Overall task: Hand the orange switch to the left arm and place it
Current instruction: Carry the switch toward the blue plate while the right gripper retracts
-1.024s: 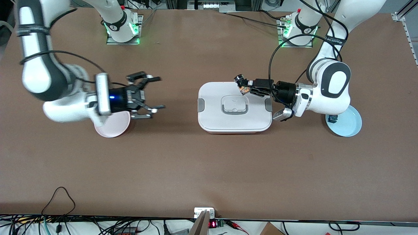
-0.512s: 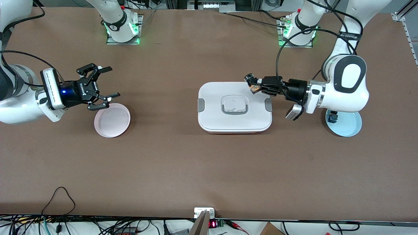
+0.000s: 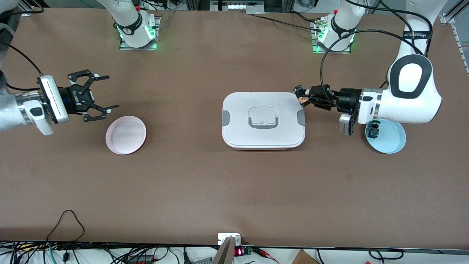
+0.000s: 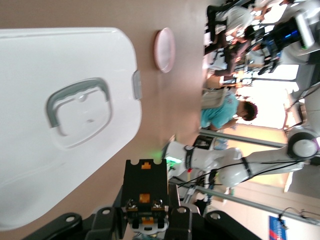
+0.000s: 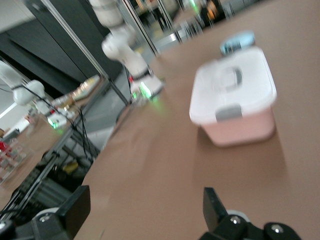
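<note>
front view: your left gripper clamps the orange switch over the box corner.
your right gripper hangs wide open, empty, beside the pink plate.

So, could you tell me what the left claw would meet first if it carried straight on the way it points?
Probably nothing soon: the left claw, shut on the orange switch, points across the top of the white box toward the right arm's end, seemingly above the lid, though height is unclear.

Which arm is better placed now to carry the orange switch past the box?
Left. Its pincer is shut on the orange switch above the box corner; the right pincer hangs open, empty, by the pink plate.
</note>
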Robot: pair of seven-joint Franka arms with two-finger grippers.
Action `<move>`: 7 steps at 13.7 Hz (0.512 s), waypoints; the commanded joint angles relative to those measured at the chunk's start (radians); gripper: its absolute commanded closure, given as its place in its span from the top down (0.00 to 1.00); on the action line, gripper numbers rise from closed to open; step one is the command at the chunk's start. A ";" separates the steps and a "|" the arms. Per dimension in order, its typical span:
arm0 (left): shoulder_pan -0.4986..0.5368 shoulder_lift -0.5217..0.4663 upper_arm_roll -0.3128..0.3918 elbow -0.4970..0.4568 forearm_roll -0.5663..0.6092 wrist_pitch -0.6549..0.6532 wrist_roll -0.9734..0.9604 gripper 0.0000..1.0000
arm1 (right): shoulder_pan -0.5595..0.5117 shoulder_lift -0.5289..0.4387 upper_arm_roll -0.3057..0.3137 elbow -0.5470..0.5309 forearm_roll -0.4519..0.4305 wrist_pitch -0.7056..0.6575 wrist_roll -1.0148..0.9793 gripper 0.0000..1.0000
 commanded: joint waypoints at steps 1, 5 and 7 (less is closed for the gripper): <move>0.025 -0.038 0.001 0.005 0.117 -0.008 0.035 0.00 | 0.004 0.002 0.007 0.137 -0.171 -0.006 0.228 1.00; 0.047 -0.050 0.029 0.035 0.308 -0.008 0.176 0.00 | 0.036 -0.080 0.014 0.165 -0.353 -0.006 0.628 1.00; 0.048 -0.063 0.053 0.055 0.400 -0.010 0.235 0.00 | 0.098 -0.125 0.014 0.165 -0.494 0.001 0.800 1.00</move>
